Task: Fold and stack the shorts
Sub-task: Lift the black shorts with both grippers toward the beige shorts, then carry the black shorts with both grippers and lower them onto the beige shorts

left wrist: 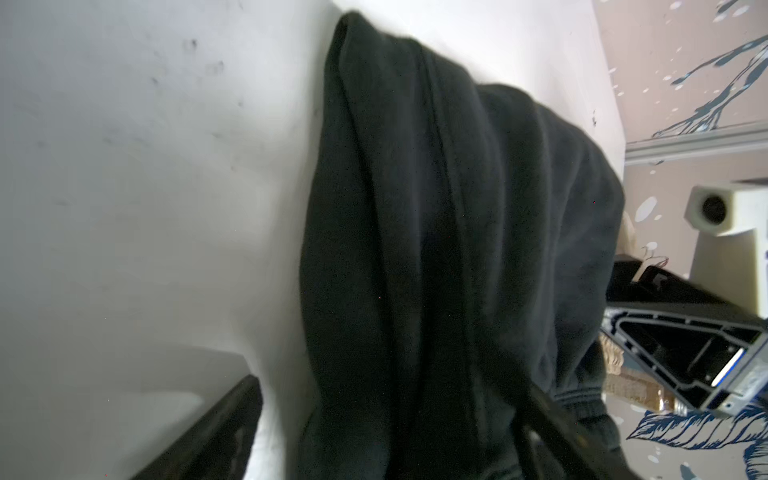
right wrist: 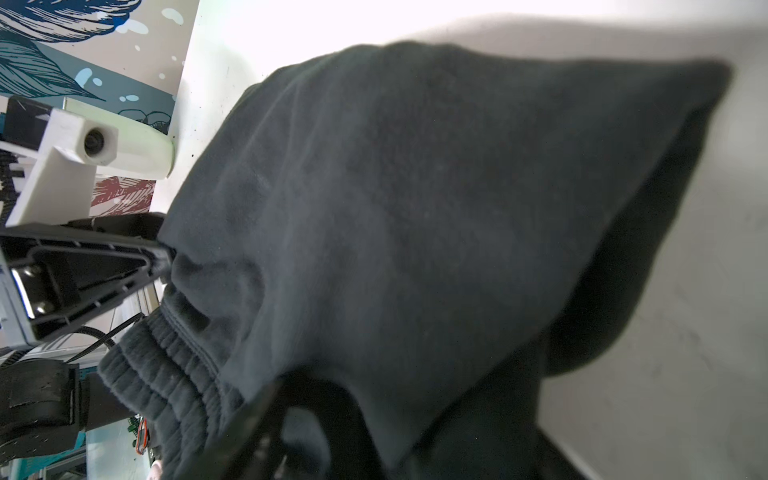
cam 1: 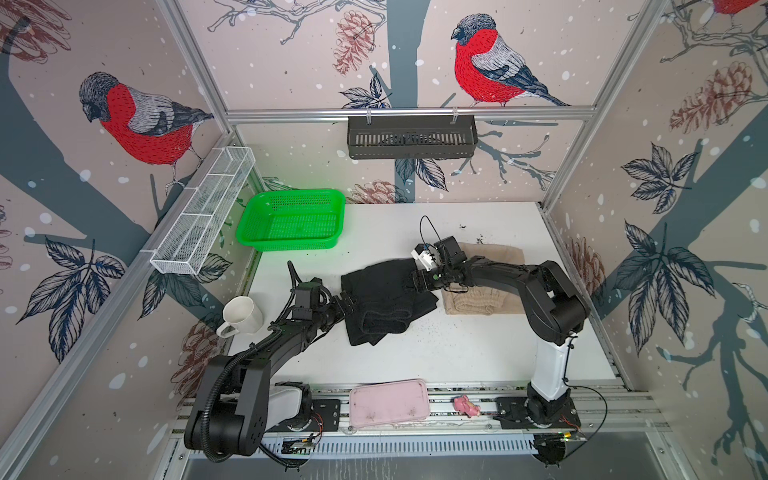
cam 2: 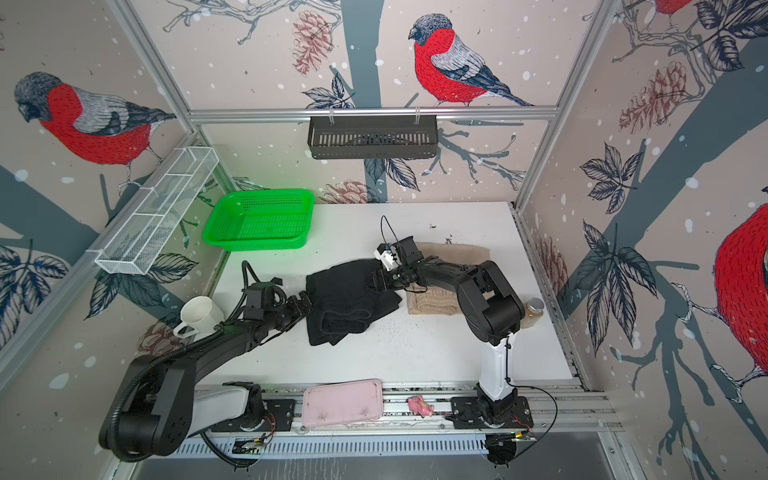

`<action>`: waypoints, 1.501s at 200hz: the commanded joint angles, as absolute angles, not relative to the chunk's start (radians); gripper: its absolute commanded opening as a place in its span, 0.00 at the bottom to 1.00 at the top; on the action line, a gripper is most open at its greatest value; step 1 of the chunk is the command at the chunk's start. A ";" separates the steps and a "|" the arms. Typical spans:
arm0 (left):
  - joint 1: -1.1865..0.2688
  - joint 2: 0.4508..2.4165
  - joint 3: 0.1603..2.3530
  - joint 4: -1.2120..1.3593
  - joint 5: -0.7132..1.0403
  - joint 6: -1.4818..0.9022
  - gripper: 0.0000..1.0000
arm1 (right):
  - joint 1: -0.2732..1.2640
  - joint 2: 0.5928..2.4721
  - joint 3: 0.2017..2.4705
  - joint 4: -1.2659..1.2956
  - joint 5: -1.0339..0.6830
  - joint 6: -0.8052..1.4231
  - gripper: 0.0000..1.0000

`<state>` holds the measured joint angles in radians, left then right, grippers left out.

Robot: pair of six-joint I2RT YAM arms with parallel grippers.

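Note:
The black shorts point(cam 1: 382, 303) point(cam 2: 345, 303) lie folded in the middle of the white table, waistband towards the front. The beige shorts point(cam 1: 494, 253) point(cam 2: 457, 251) lie folded just to their right, partly hidden under my right arm. My left gripper point(cam 1: 347, 305) point(left wrist: 390, 390) is at the black pair's left edge, jaws wide apart with black cloth point(left wrist: 436, 208) lying loose between them. My right gripper point(cam 1: 413, 282) point(right wrist: 415, 415) is over the pair's far right corner, also open, with the cloth point(right wrist: 415, 187) draped between its fingers.
A green basket point(cam 1: 299, 192) stands at the back left. A white mug point(cam 1: 241, 318) sits beside my left arm. A pink tray point(cam 1: 388, 403) and a small pink rag point(cam 1: 467, 406) rest on the front rail. A jar point(cam 2: 533, 311) stands behind my right arm.

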<state>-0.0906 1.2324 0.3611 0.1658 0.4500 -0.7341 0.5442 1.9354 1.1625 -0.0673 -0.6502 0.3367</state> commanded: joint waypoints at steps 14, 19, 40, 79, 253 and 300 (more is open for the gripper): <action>-0.060 1.235 0.356 0.216 0.481 -0.755 0.97 | 0.525 1.927 1.170 -0.032 -0.626 0.338 0.93; -0.058 1.240 0.357 0.224 0.488 -0.755 0.97 | 0.527 1.935 1.185 -0.051 -0.610 0.323 0.95; -0.057 1.268 0.354 0.292 0.543 -0.756 0.97 | 0.536 1.982 1.244 -0.101 -0.573 0.279 0.98; -0.057 1.319 0.334 0.370 0.593 -0.772 0.97 | 0.563 2.057 1.296 -0.149 -0.548 0.248 0.98; -0.196 1.354 0.609 0.130 0.606 -0.690 0.00 | 0.519 1.897 1.292 -0.237 -0.555 0.349 0.05; -0.308 1.419 0.866 -0.025 0.613 -0.696 0.00 | 0.430 1.722 1.336 -0.465 -0.480 0.325 0.04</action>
<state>-0.2569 1.3823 0.7643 0.0597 0.6003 -0.7017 0.4694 1.7981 1.3216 -0.3248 -0.5365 0.3431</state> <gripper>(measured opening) 0.113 0.153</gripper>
